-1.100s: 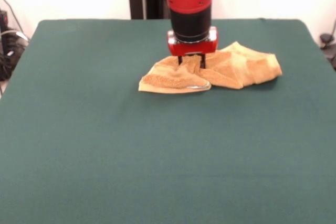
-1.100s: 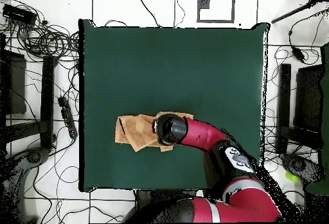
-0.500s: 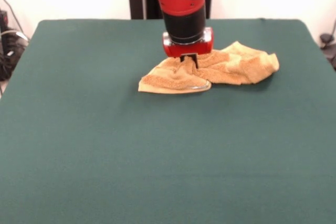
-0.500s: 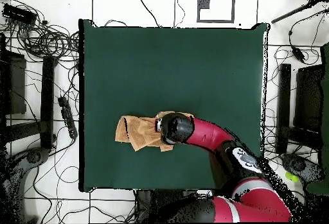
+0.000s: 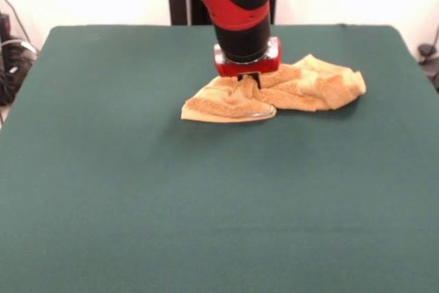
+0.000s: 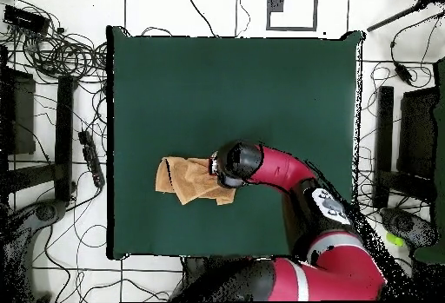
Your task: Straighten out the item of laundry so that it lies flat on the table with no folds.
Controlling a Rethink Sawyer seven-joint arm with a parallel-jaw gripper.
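The item of laundry (image 5: 302,87), a golden-orange towel, lies crumpled and folded over itself on the far right-of-centre part of the green table (image 5: 137,204). My gripper (image 5: 248,81) comes down at a slight tilt onto the middle of the towel and is shut, pinching a raised fold. A flat folded corner sticks out on the left in the front view. In the overhead view the towel (image 6: 184,178) shows to the left of the arm's wrist (image 6: 233,162), which hides the gripper and part of the cloth, low on the left of the table (image 6: 235,82).
Cables and stands (image 6: 52,56) lie on the floor around the table. The arm (image 6: 287,174) reaches over the table's lower right part in the overhead view.
The fingers, apart a second ago, have closed on a fold of the towel. The towel's right part has bunched up, and the arm has shifted a little.
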